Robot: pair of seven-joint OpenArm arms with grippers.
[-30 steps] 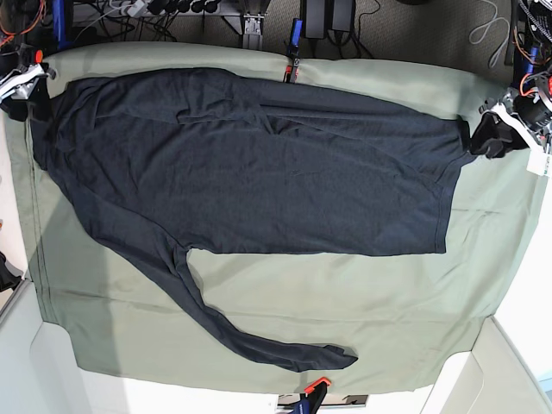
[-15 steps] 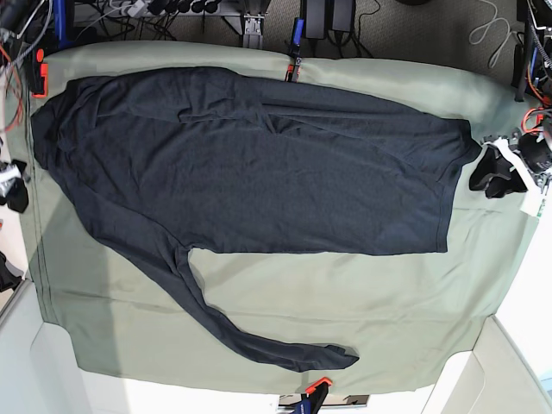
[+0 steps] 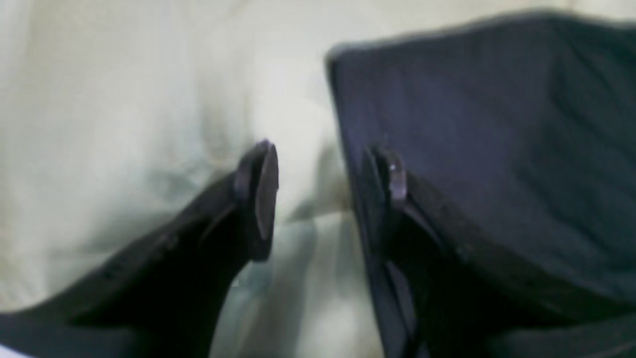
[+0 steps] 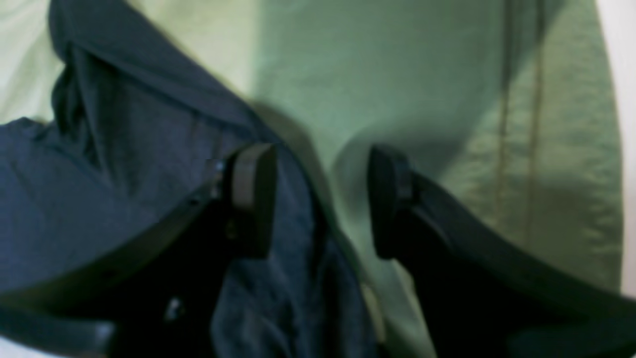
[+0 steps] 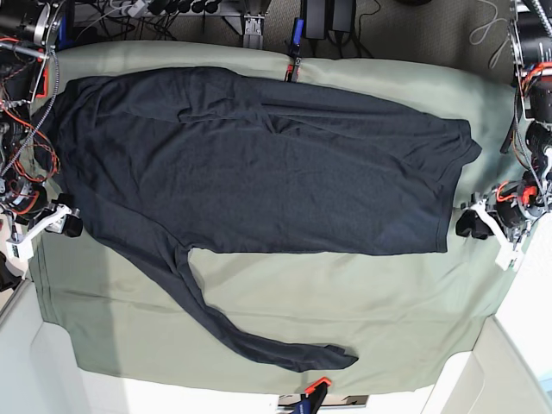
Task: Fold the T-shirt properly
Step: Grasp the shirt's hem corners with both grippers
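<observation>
1. At the right edge of the base view, the left gripper (image 5: pixel 477 222) hangs just off the hem corner of the T-shirt (image 5: pixel 259 164), jaws parted and holding nothing. The left wrist view confirms it: one finger over bare sage-green sheet (image 5: pixel 362 302), the other riding over dark fabric, with the hem edge running between them.

2. Over on the left side, the right gripper (image 5: pixel 65 222) sits at the shoulder end, also spread wide and empty. In its wrist view one finger (image 4: pixel 251 194) is above the shirt and the other above the sheet, so it straddles the fabric's border too.

3. The key relation: the shirt lies between the two grippers, its long axis running left to right across the sheet, collar end left, hem end right. Each arm is nearest its own end, so I judge the pair is lining up for a matched pinch along the far edge.

4. The body lies mostly flat, with some creasing along the near side. One long sleeve (image 5: pixel 250 336) trails from the left armpit toward the far edge, ending close to the sheet's border.

5. Open room: a broad band of bare sheet spreads beyond the shirt body, good space for a fold, though that stray sleeve crosses it. The near edge is tighter, with an orange clamp (image 5: pixel 290 71) touching the shirt's near border.
</observation>
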